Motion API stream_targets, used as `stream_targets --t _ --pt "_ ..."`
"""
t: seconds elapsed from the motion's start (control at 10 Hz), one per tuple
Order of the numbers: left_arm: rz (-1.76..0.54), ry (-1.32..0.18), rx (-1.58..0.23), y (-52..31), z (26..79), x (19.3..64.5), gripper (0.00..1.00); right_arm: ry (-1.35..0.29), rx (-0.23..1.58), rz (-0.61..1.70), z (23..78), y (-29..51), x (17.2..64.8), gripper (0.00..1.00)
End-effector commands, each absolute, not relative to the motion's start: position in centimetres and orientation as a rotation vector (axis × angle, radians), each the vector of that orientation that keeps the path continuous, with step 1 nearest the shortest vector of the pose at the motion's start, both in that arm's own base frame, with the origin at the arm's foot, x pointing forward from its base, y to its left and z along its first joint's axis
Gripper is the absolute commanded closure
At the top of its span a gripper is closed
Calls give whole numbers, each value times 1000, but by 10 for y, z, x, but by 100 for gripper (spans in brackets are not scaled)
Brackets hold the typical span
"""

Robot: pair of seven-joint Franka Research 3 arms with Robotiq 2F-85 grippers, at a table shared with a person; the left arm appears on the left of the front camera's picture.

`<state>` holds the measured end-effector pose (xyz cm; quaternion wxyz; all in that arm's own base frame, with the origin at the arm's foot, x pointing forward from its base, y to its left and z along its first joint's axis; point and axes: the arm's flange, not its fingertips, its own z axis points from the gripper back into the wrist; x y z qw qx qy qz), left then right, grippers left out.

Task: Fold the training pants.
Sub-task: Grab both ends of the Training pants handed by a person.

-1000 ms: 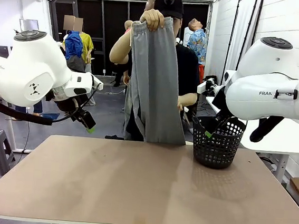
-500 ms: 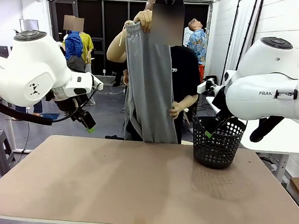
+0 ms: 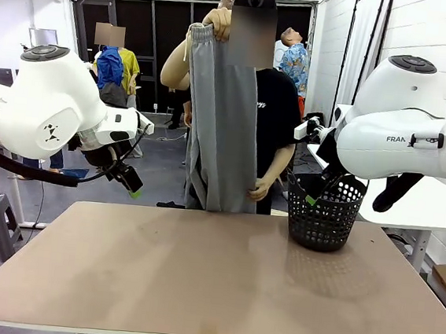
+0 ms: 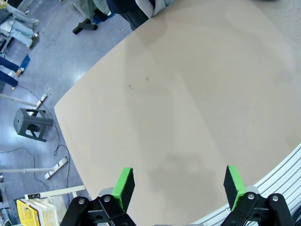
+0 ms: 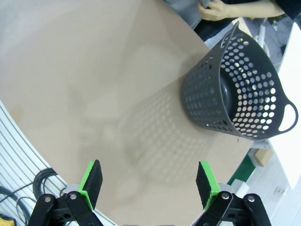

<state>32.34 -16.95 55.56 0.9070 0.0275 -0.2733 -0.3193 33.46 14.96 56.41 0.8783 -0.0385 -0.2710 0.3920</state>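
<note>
The tan table (image 3: 196, 283) is stretching out below both grippers. A person (image 3: 279, 117) is standing at its far edge, beyond and between the two grippers. The person is holding the light grey training pants (image 3: 223, 127) up in the air, so they are hanging lengthwise, above and beyond both sets of fingers and touching neither. One hand (image 3: 217, 20) is gripping the waistband at the top, with the white drawstring (image 3: 186, 49) dangling beside it. The other hand (image 3: 259, 190) is pinching the lower end, a little off the right gripper's inner side.

The black mesh basket (image 3: 325, 216) is sitting upright on the table just beyond the right gripper (image 3: 313, 195). In the front view that gripper is overlapping the basket's rim, with its jaws spread wide and gripping nothing. The left gripper (image 3: 132, 190) is hanging near the table's far left corner, well apart from the pants. Its green pads (image 4: 123, 181) are parted wide and holding nothing.
</note>
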Motion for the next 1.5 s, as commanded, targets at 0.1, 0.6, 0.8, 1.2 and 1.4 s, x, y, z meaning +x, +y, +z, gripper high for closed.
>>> stream_targets --t 0.1,0.6,0.8,1.2,1.4 --pt "-660 -573 59 -169 553 323 0 -569 -80 817 564 150 335 0" --pt "-660 -573 59 -169 553 323 0 -569 -80 817 564 150 335 0" --pt "-660 -573 59 -169 553 323 0 -569 -80 817 564 150 335 0" --pt "-660 -573 59 -169 553 323 0 -569 -80 817 564 150 335 0" --pt "-660 -573 59 -169 553 323 0 -569 -80 817 564 150 335 0"
